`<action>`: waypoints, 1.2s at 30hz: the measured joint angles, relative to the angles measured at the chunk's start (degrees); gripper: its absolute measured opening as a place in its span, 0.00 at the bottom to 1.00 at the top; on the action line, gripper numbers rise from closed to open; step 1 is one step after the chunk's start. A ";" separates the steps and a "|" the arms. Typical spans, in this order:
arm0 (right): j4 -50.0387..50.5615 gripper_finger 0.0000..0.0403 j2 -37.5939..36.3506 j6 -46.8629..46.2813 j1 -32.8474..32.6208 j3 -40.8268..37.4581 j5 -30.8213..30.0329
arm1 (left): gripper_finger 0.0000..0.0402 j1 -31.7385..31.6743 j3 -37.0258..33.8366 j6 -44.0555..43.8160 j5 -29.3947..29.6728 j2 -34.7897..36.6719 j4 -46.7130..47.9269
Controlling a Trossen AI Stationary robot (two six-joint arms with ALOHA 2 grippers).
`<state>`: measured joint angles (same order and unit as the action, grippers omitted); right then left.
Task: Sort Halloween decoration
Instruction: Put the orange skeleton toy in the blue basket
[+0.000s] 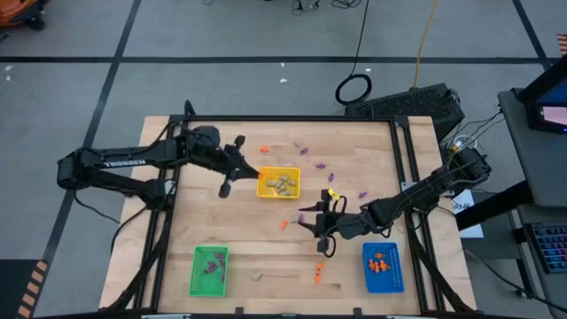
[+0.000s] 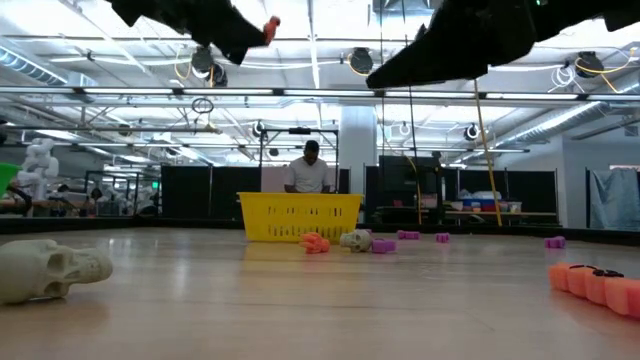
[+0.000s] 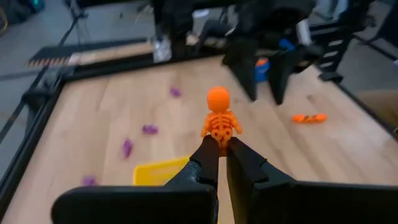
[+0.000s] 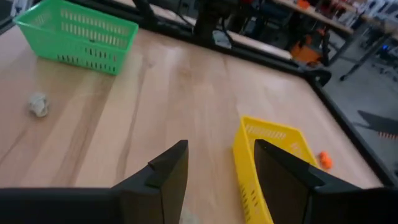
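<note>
1. Left gripper [image 3: 219, 148] clamped on an orange skeleton figure [image 3: 220, 118], pinched at its legs; held in the air just left of the yellow tray [image 1: 278, 182], near table centre.
2. Right gripper [image 4: 219, 163] fingers apart, nothing between them; hangs above the table right of centre, between the yellow tray and the blue tray [image 1: 383, 268].
3. Blue tray at near right holds orange pieces; green tray [image 1: 209, 270] at near left holds purple pieces; yellow tray holds pale beige ones.
4. Loose on the wood: purple trinkets [image 1: 304, 151] on the far side and right of the yellow tray; orange pieces [image 1: 318, 272] near the right gripper; a pale skull [image 2: 48, 268] close to the low camera.
5. A person [image 2: 310, 170] stands in the room beyond the table.
</note>
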<state>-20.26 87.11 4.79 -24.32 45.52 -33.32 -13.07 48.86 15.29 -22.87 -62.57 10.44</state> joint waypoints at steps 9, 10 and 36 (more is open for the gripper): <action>-3.58 0.42 0.00 2.11 0.02 0.00 0.15 | 0.03 5.18 -2.89 -0.34 0.51 -0.55 -11.94; -3.56 0.42 0.02 1.90 0.02 0.00 0.20 | 0.03 5.57 -3.82 -0.72 0.82 -0.55 -14.01; -3.08 0.42 0.02 -2.59 0.37 0.00 0.35 | 0.03 10.22 -10.95 -29.32 11.37 -0.55 -26.60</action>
<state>-23.33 87.13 2.20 -23.94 45.52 -32.97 -2.85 37.91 -14.03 -11.50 -63.11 -16.16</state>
